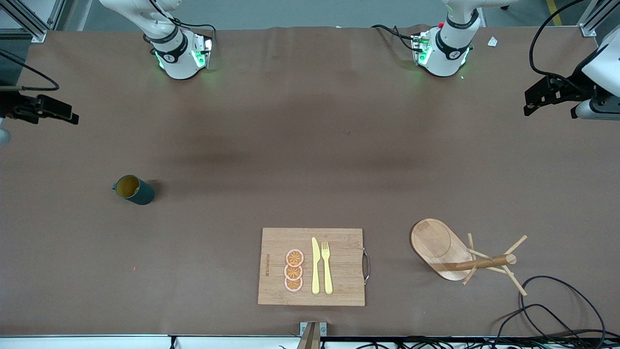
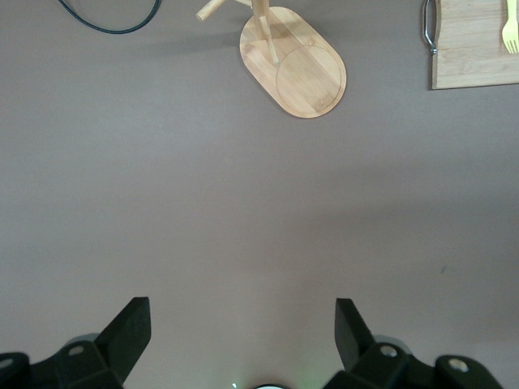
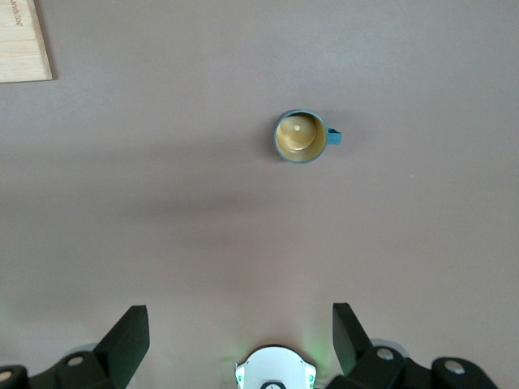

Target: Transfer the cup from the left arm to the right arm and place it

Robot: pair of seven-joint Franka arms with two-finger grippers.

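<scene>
The cup (image 1: pixel 133 189), dark teal with a tan-yellow inside, stands upright on the brown table toward the right arm's end; in the right wrist view the cup (image 3: pixel 301 136) shows from above with its handle out to one side. My right gripper (image 1: pixel 53 110) hangs high over that end of the table, open, with only bare table between its fingers (image 3: pixel 130 332). Over the left arm's end of the table, my left gripper (image 1: pixel 550 94) is also open and holds nothing, its fingers (image 2: pixel 134 324) spread wide. Neither gripper touches the cup.
A wooden cutting board (image 1: pixel 346 257) with orange slices, a yellow knife and a yellow fork lies near the front edge. Beside it, toward the left arm's end, stands a wooden peg rack (image 1: pixel 438 245) on an oval base (image 2: pixel 296 69). Black cables (image 1: pixel 557 305) lie at that corner.
</scene>
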